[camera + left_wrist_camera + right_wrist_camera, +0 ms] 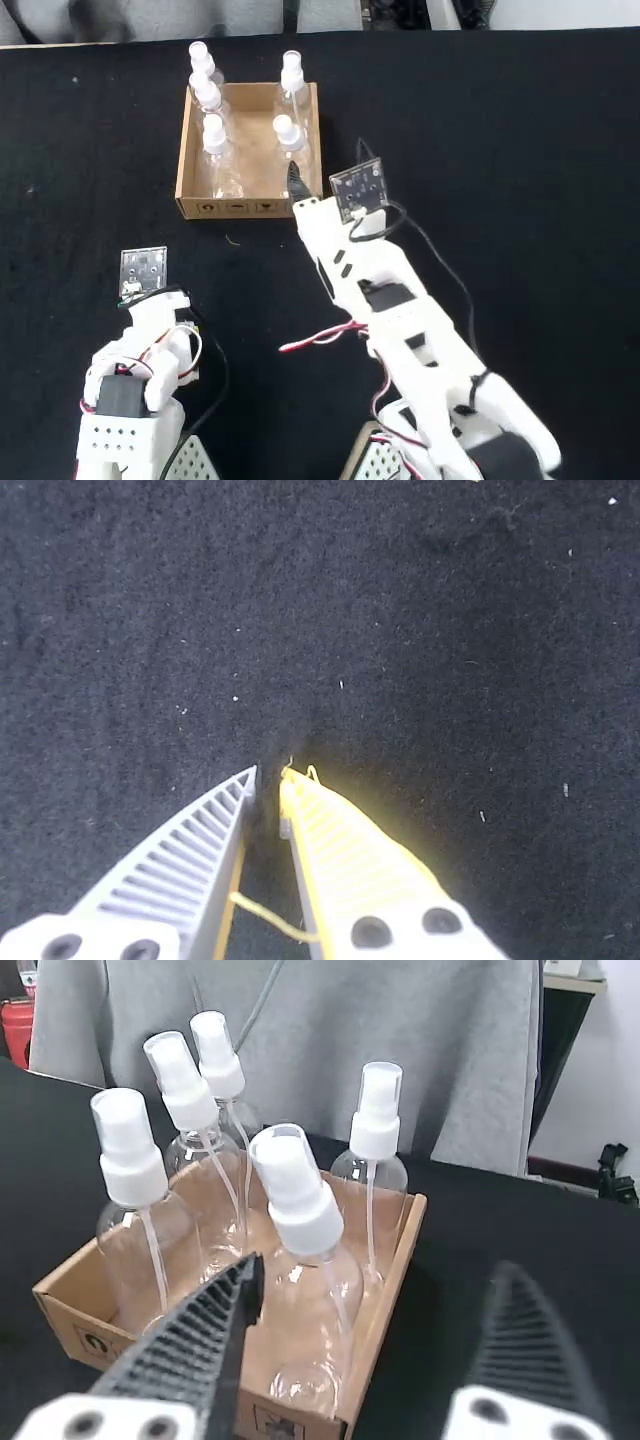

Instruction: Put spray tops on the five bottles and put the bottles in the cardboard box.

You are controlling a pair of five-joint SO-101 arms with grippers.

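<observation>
Five spray-topped bottles point(310, 1290) in cardboard box point(62, 1300); right gripper point(380, 1268) jaws apart.

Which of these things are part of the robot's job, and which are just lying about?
Part of the job: five spray-topped bottles, standing in the cardboard box; right end effector, open, by the box; left end effector, shut, over the black cloth.
Just lying about: that black cloth; red object in the room behind.

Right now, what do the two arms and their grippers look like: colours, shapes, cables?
The left arm and right arm are white plastic with black motors, looped red-and-white wires and black cables; each wrist carries a small square camera board. The left gripper has tapered ribbed fingers, one pale grey, one yellow. The right gripper has black ribbed fingers on white mounts.
</observation>
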